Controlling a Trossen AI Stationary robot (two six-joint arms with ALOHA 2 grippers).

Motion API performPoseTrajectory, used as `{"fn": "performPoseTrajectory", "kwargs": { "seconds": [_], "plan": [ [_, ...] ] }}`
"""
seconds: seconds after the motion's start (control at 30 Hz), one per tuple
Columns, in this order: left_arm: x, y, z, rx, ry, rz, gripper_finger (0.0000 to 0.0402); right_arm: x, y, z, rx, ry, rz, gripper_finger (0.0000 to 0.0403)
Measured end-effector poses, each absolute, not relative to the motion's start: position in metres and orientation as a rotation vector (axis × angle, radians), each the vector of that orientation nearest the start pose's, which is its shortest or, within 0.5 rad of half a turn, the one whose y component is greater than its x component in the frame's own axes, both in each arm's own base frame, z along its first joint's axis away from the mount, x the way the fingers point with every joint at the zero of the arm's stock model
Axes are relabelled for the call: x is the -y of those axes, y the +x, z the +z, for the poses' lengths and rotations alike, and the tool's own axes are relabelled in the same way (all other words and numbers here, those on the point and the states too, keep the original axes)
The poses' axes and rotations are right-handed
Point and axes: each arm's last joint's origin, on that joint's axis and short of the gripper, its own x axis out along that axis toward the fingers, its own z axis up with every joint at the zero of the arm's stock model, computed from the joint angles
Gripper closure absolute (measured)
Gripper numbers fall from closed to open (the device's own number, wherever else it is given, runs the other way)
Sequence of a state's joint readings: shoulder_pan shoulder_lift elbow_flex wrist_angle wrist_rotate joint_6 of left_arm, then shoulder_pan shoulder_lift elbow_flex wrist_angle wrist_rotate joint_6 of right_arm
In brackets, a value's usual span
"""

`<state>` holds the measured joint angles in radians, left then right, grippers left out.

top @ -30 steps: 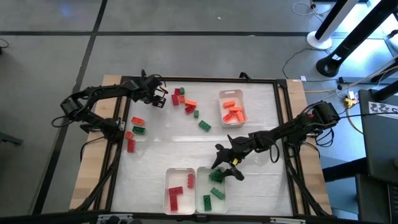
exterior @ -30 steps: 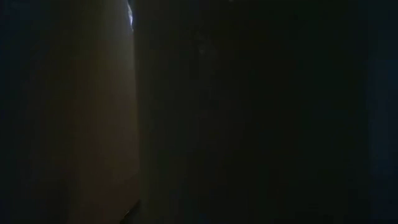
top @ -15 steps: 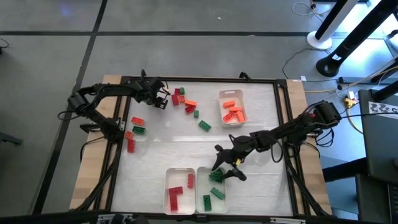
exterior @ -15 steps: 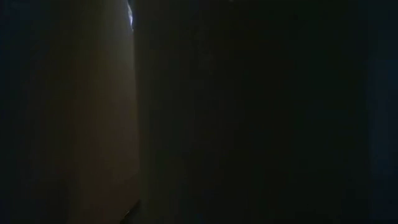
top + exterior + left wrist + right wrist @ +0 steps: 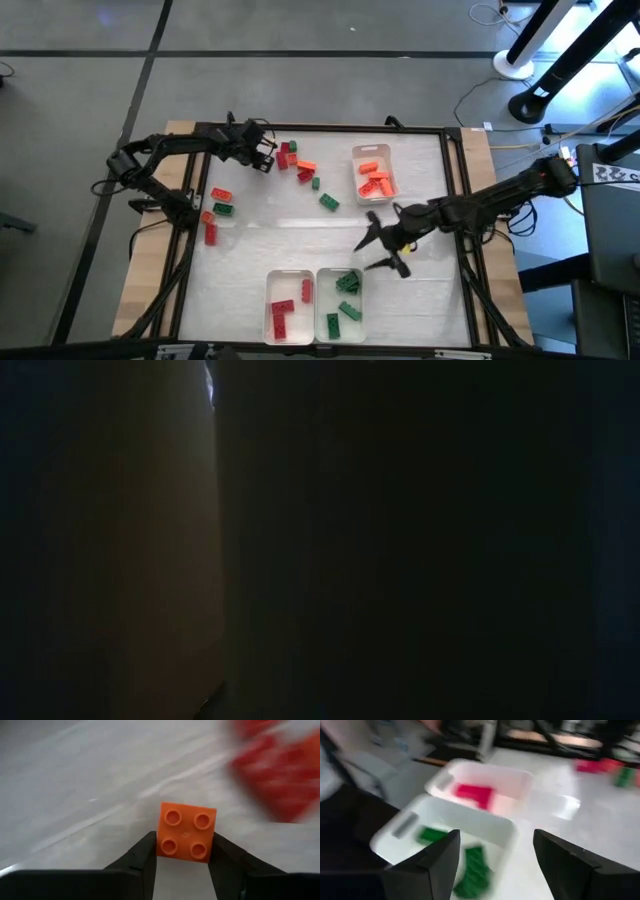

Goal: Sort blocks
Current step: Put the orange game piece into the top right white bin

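Sorting is judged partly complete: orange blocks lie in the far tray (image 5: pixel 373 172), red blocks in the near-left tray (image 5: pixel 286 305) and green blocks in the near-right tray (image 5: pixel 340 305), while a red, orange and green cluster (image 5: pixel 298 165) and a second group (image 5: pixel 215 213) at the left edge lie loose on the worktop (image 5: pixel 300 235). The left end effector (image 5: pixel 183 851) is pinched on an orange block (image 5: pixel 186 832) beside the far cluster. The right end effector (image 5: pixel 385 250) is spread and empty, just beyond the green tray.

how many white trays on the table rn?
3. One tray with orange blocks sits far side, toward the right arm. Two sit side by side at the near edge: the red-block tray and the green-block tray. None looks hidden.
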<state>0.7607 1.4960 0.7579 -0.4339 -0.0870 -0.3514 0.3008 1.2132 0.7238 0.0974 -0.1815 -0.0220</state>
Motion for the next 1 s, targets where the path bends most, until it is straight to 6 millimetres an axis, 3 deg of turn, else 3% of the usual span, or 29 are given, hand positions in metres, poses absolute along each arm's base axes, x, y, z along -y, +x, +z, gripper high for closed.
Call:
{"fn": "performPoseTrajectory", "kwargs": {
  "seconds": [0.27, 0.43, 0.63, 1.0],
  "plan": [
    [-0.166, 0.217, 0.200, -0.742, -0.832, 0.617, 0.0278, -0.056, 0.204, 0.267, -0.526, -0.236, 0.084, 0.0150],
    [-0.146, 0.260, 0.219, -0.466, -0.759, 0.426, 0.0278, -0.046, 0.191, 0.266, -0.594, -0.320, -0.113, 0.0150],
    [-0.122, 0.312, 0.235, -0.137, -0.588, 0.252, 0.0271, -0.044, 0.190, 0.264, -0.617, -0.349, -0.168, 0.0150],
    [-0.129, 0.418, 0.221, -0.133, -0.382, 0.187, 0.0263, -0.045, 0.192, 0.262, -0.624, -0.340, -0.172, 0.0150]
  ]
}}
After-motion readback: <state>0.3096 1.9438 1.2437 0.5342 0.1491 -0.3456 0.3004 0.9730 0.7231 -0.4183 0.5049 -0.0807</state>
